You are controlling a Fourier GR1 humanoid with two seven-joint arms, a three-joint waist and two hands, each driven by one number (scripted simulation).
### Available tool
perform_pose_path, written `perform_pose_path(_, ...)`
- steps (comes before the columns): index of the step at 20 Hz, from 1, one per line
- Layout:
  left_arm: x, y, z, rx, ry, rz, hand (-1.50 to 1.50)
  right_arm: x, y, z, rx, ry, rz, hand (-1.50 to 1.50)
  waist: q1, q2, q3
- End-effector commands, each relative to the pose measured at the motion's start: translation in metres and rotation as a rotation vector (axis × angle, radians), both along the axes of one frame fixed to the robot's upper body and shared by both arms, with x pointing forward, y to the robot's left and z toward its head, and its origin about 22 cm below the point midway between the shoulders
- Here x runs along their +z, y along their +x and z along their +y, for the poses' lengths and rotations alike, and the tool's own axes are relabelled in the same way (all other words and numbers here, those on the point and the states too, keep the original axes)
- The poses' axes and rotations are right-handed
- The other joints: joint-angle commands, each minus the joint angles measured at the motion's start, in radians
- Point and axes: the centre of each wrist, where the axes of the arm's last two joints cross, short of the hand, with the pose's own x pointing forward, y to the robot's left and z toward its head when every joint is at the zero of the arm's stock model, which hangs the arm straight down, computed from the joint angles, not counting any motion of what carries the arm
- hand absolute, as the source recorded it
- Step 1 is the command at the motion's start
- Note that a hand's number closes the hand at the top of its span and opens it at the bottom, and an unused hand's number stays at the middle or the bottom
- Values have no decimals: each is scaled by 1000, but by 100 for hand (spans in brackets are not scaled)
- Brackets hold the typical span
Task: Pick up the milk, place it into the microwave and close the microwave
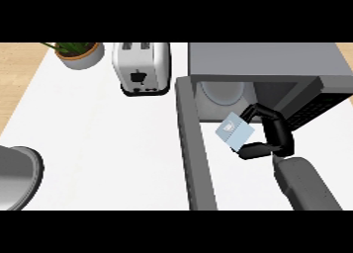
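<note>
**Milk held at open microwave mouth, right hand only**

Counts: one milk carton [235, 130], one microwave [270, 62], one toaster [141, 66], one potted plant [78, 52], one grey round pan or bowl [10, 175] cut off at the left edge. One hand in view, the right hand [270, 133], coming in on its grey forearm [307, 185] from the lower right. Left hand was not seen.

Milk: small carton, pale blue-white, flat rectangular face toward the camera, tilted so one corner pointed up-left. A small light patch showed on the face; no readable print. It sat off the surface, held in front of the microwave's open cavity, just right of the open door [194, 148].

Fingers [252, 111]: curled round the milk, one part over its upper edge, another under its lower edge at the bottom right, so the carton was pinched between them.

Microwave: grey box at upper right, door swung out toward the camera as a long dark grey slab running down the white surface [99, 138]. A pale round turntable plate [223, 94] showed inside the cavity. Dark control panel [318, 106] at the right side.

Toaster stood upright left of the microwave, plant at the top left corner.
</note>
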Motion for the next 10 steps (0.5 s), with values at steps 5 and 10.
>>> perform_pose_path(5,12,3,-1,-36,-14,-42,-150,29,45,42,-37,-104,-22,150,4,4,0)
perform_pose_path(10,3,7,6,-22,-9,-36,-150,65,86,62,-116,-246,-16,150,19,9,0)
